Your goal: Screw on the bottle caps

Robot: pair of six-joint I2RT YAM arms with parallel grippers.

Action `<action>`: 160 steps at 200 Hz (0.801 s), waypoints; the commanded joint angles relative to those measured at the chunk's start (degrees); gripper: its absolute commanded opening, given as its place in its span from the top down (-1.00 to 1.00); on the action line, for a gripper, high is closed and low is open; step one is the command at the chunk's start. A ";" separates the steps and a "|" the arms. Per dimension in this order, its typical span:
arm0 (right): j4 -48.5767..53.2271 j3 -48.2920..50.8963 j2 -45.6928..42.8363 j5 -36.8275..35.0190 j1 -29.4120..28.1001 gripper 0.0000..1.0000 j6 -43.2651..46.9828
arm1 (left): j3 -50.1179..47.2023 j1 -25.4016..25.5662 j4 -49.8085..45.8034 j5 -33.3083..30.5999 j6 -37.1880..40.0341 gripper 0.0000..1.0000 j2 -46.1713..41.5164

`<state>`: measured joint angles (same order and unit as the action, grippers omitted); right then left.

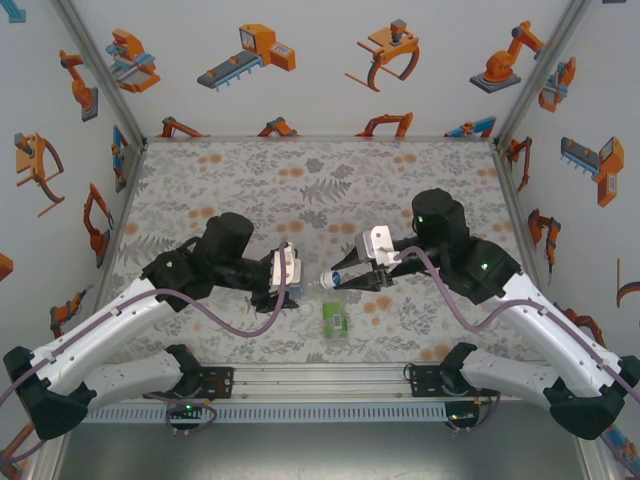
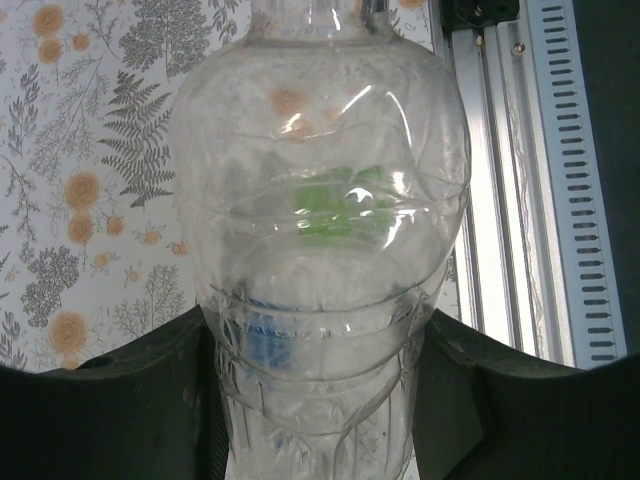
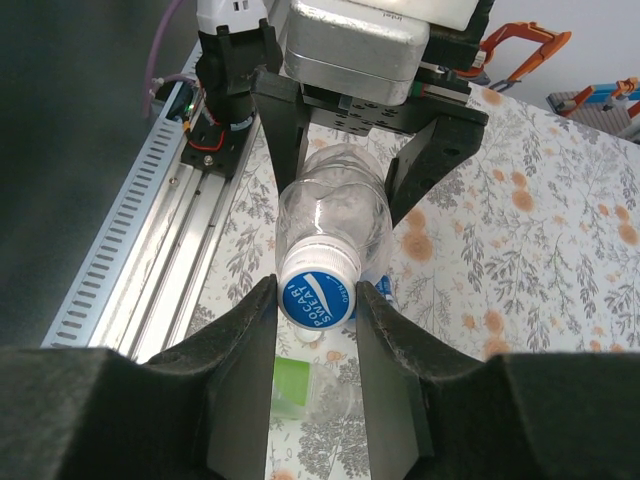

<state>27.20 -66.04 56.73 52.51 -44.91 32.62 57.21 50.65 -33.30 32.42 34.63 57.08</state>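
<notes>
Near edge: an aluminium rail (image 1: 320,380) runs across the front of the bench (image 1: 300,180), between the two arm bases.

Green-labelled bottle (image 1: 333,320): lies on its side on the bench just beyond the rail, under the gap between the two arms. Its long axis runs near to far. Which end is the neck cannot be told. It lies apart from both sets of fingers.

Clear bottle (image 2: 320,250): held off the bench between the two arms, above and just beyond the green-labelled bottle. Its long axis is tilted, with the neck end higher, and runs left to right across the bench. The neck end points toward the right arm and the base end toward the left arm.

Left fingers (image 3: 285,120): clenched on the body of the clear bottle, one on each side. The bottle runs across their line.

Cap (image 3: 318,290): white with a blue printed top, seated on the neck of the clear bottle. Its flat top faces the right wrist. Whether it is threaded fully home cannot be told.

Right fingers (image 3: 245,340): closed against the cap, one on each side of its rim, touching on both sides.

Far bench: the floral surface runs back to the rear wall.
</notes>
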 commanded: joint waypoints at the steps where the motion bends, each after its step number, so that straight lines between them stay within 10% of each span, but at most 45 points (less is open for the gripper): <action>1: -2.54 1.89 -0.89 0.29 -0.70 0.35 -2.33 | 2.27 0.41 0.87 1.85 -0.71 1.00 0.10; 50: -15.35 9.11 -3.87 -12.19 -0.71 1.00 -32.06 | 1.03 0.42 6.04 -1.75 -2.46 1.00 1.19; 77: -16.34 13.08 -5.98 -31.73 -0.70 1.00 -63.94 | -0.98 0.41 11.80 -5.55 -3.75 1.00 2.60; 111: -10.90 16.44 -6.26 -39.35 -0.70 1.00 -97.16 | -0.90 0.41 15.70 -9.02 -3.80 1.00 5.77; 160: -7.54 15.20 -4.94 -40.37 -0.71 1.00 -106.08 | 0.42 0.44 16.95 -9.95 -1.82 1.00 8.47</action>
<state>15.62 -50.19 50.89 13.32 -44.75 -62.52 55.68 50.59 -26.04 21.39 32.23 65.28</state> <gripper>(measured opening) 0.343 0.552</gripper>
